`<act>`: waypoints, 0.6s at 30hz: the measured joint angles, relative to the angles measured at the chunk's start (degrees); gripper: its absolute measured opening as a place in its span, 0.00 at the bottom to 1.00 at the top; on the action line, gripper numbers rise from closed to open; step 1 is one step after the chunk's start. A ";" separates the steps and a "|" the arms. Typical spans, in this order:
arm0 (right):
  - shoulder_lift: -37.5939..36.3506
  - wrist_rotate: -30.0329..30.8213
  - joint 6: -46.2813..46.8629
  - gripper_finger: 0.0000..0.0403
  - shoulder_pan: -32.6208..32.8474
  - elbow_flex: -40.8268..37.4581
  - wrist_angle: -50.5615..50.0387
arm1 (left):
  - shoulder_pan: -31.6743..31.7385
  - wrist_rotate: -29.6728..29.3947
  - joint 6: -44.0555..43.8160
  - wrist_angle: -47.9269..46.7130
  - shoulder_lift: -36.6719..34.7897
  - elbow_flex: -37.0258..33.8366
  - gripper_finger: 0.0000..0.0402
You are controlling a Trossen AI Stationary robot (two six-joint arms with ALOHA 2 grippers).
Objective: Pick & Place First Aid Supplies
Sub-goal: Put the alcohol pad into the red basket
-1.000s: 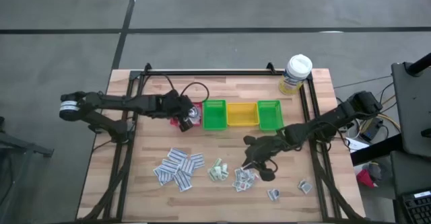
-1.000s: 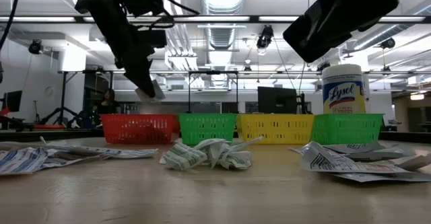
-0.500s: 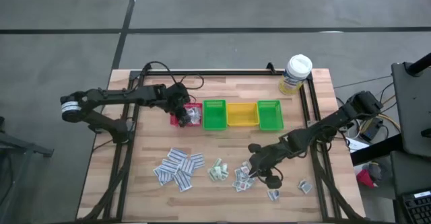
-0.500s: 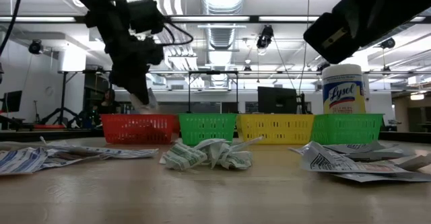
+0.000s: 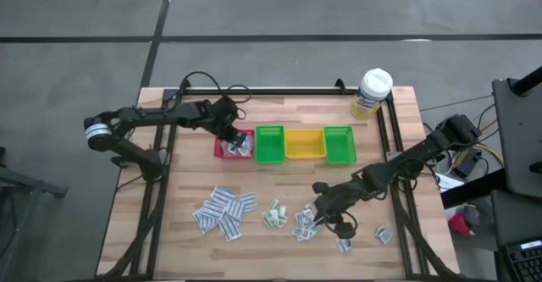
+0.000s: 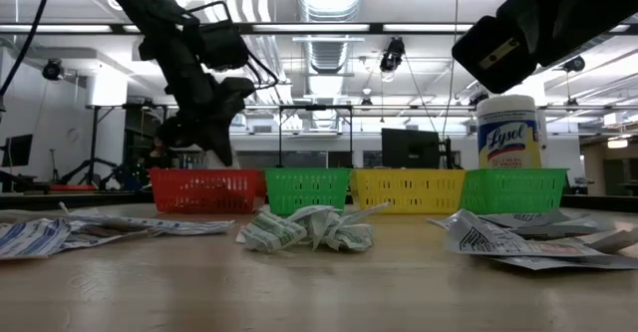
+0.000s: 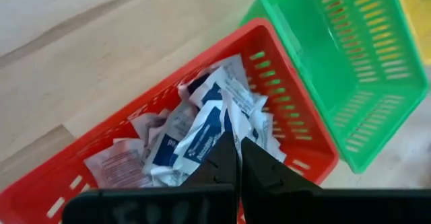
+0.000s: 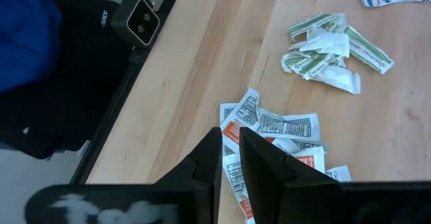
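The left hand (image 7: 238,158) hangs over the red bin (image 5: 222,150), its fingers closed on a thin white packet. Beneath it the bin holds a loose heap of white packets with blue print (image 7: 202,133), lying at all angles. The red bin stands at the left end of a touching row with a green bin (image 5: 270,145), a yellow bin (image 5: 304,144) and a second green bin (image 5: 338,144) across the middle of the worktop (image 5: 203,176).

The right hand (image 8: 230,155) is low over the near right part of the worktop, its fingers a narrow gap apart and empty, just above a small pile of squarish packets with orange and black print (image 8: 279,133). Left of that pile lie crumpled green-printed strips (image 5: 273,215), their long axes running roughly near-left to far-right in the high view. Further left is a fan of blue-printed strip packets (image 5: 224,211), most pointing diagonally. Two single packets (image 5: 383,235) lie apart toward the near right edge.

A white-capped bottle with a yellow label (image 5: 372,92) stands at the far right corner. Bare wood lies between the bins and the packets, and along the far edge. A dark frame rail (image 5: 154,199) runs down each side of the worktop.
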 joint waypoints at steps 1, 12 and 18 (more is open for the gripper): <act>0.00 0.01 0.00 0.12 0.02 0.00 0.00 | 0.02 0.00 -0.35 -0.02 -0.02 0.00 0.00; 0.00 0.02 0.00 0.12 0.02 0.00 -0.02 | -0.01 -3.50 -1.41 -0.01 -0.12 -0.10 0.02; 0.00 0.01 0.00 0.12 0.02 0.00 0.00 | -0.01 -3.93 -2.20 0.16 -0.15 -1.71 0.11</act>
